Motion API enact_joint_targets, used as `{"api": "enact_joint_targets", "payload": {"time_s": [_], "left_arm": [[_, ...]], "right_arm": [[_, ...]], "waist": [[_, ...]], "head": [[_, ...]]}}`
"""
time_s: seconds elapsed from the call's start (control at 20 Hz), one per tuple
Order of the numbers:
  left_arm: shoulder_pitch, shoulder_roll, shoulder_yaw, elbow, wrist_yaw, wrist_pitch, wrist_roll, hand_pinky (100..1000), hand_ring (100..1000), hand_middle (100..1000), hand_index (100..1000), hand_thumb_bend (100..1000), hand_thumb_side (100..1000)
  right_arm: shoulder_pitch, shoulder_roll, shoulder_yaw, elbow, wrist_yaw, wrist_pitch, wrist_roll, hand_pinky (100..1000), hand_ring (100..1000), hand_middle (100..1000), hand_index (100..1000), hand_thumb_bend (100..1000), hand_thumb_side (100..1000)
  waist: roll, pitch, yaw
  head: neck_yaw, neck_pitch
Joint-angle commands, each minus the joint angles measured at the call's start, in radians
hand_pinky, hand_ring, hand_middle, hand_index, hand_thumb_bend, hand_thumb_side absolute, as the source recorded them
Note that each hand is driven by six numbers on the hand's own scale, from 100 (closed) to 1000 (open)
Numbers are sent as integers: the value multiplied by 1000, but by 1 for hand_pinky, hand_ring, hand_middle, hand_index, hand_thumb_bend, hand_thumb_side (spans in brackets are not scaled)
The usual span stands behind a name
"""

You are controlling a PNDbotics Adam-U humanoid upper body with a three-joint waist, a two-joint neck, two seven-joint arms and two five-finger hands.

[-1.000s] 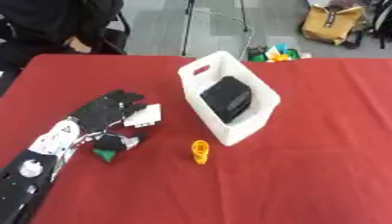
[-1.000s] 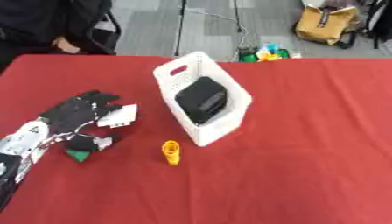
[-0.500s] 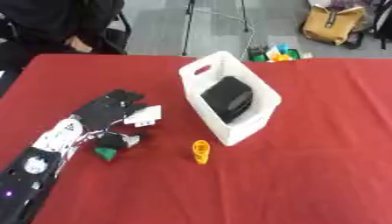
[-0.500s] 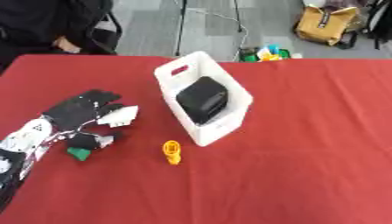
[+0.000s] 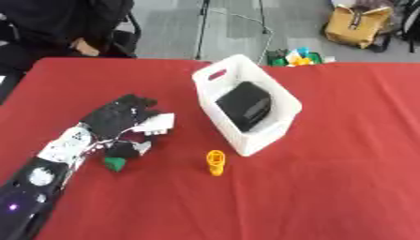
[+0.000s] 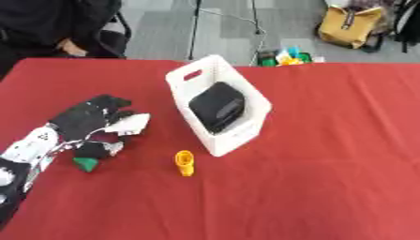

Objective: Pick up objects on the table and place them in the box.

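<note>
Red table [image 5: 344, 187] fills the frame; white box [image 5: 279, 101] at centre holds something black. Left hand [image 5: 115, 119], lower left, curls over a white piece [image 5: 156, 124], only partly hiding it.

On a red-covered desk [image 6: 328, 164], the robot's black left hand [image 6: 86, 119] reaches in from the lower left, fingers curled over a flat white piece [image 6: 130, 124]. A small green block [image 6: 85, 163] lies just below the thumb. To the right stands a white rectangular plastic box [image 6: 238, 133] with a handle slot, askew, holding a black boxy object [image 6: 217, 107]. A small orange plastic item [image 6: 185, 162] lies on the cloth just in front of the box, between it and the green block.
</note>
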Motion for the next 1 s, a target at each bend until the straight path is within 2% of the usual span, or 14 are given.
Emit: {"api": "enact_joint_targets", "payload": {"time_s": [0.05,0.2,0.25,0.35,1.0], "left_arm": [[-12,15,0,-11,-25,3,25,1000,1000,1000,1000,164,1000],[-13,13,-1,-7,-43,6,42,1000,994,1000,1000,198,1000],[-13,12,-1,-6,-51,8,47,1000,972,991,1000,260,1000],[-15,9,-2,-4,-66,14,59,988,953,963,981,280,1000],[-22,-2,-10,16,-127,33,103,954,904,920,928,262,1000]], "right_arm": [[-4,-10,0,-23,-5,-2,-3,779,835,712,705,100,1000],[-5,-9,0,-23,-8,0,-3,779,836,712,705,100,998],[-5,-9,0,-23,-9,1,-3,779,836,712,705,100,998],[-5,-9,0,-23,-11,0,-3,779,836,712,705,100,998],[-6,-7,0,-23,-13,0,2,780,837,712,706,100,999]], "waist": [[0,-13,-2],[1,-13,-3],[1,-12,-3],[1,-12,-3],[2,-6,-5]], "head": [[1,-14],[0,-17],[0,-17],[0,-19],[-1,-21]]}}
